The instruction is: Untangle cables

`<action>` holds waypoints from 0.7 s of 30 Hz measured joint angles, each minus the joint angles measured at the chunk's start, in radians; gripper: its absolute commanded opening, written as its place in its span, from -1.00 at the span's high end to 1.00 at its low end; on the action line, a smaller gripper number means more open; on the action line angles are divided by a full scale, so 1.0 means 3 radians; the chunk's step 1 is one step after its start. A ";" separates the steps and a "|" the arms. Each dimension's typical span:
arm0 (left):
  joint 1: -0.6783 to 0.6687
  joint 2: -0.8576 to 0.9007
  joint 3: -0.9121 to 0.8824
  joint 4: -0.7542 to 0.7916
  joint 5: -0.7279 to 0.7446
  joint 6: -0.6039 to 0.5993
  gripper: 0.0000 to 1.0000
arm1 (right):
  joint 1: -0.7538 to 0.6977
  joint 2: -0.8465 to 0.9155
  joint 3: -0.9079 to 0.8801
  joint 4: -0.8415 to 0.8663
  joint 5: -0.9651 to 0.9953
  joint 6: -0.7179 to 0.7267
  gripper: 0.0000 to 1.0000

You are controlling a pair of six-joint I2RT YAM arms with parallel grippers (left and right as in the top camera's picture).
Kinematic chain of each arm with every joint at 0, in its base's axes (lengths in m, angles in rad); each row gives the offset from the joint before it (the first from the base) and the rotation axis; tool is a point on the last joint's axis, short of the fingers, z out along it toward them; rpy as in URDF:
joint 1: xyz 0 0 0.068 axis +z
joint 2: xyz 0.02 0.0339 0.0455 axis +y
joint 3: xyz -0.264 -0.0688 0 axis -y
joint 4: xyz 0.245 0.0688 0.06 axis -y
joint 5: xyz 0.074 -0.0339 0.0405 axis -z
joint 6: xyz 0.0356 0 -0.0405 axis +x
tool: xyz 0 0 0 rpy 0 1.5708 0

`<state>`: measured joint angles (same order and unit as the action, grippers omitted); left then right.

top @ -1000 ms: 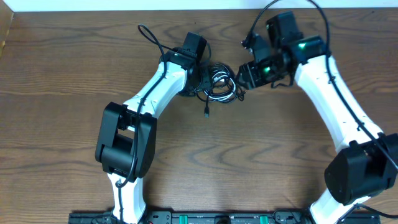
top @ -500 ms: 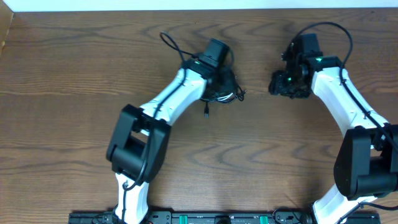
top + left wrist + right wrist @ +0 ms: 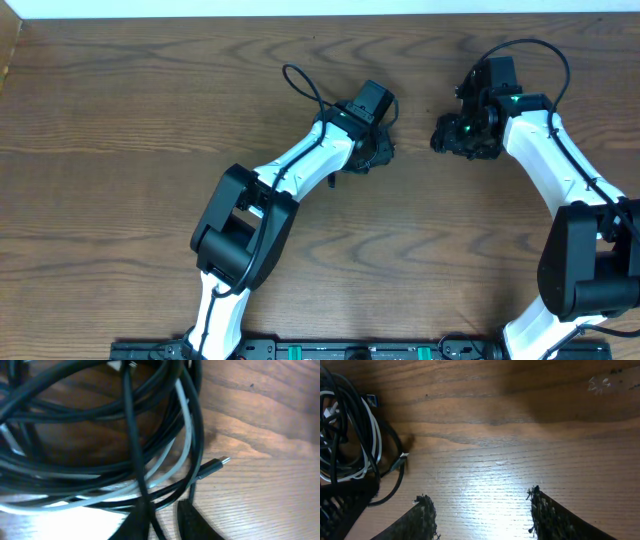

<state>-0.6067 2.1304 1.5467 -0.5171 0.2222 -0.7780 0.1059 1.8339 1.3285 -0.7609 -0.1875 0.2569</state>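
Observation:
The cables (image 3: 100, 455) are a tangle of black cords and a white one, filling the left wrist view. A small silver-tipped plug (image 3: 220, 462) sticks out of the tangle to the right. My left gripper (image 3: 164, 506) has its jaws drawn close, with one black strand between the fingers (image 3: 192, 522). From overhead the left gripper (image 3: 378, 152) covers most of the bundle (image 3: 390, 150). My right gripper (image 3: 447, 138) stands open to the right, apart from the bundle. In the right wrist view the right gripper (image 3: 480, 496) holds nothing, and the cables (image 3: 347, 435) lie at the left.
The left arm's own thick black wire (image 3: 300, 80) loops behind its wrist; another (image 3: 540, 50) arches over the right arm. The table's back edge (image 3: 320, 14) runs well behind both grippers. Bare wood (image 3: 420, 250) lies in front.
The left arm slid right over the bundle and its jaws narrowed onto a black strand. The right arm pulled away to the right a second ago and has since stayed put.

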 measured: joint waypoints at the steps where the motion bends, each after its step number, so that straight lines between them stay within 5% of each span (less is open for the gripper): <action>1: 0.0003 0.0000 0.0001 0.0000 -0.0009 -0.0004 0.85 | 0.0000 0.0000 0.0000 0.0001 -0.0001 0.0000 -0.22; 5: 0.0003 0.0000 0.0000 -0.0039 -0.0039 -0.0027 0.85 | 0.0014 0.0000 -0.0001 0.0019 -0.0001 0.0010 -0.40; 21: 0.0327 -0.0387 -0.0001 -0.0233 0.0273 0.0596 0.85 | 0.0102 0.0000 -0.0001 0.0075 -0.0013 0.0023 -0.38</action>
<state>-0.5087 2.0144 1.5463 -0.5869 0.3042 -0.5991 0.1364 1.8339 1.3281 -0.7383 -0.1913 0.2638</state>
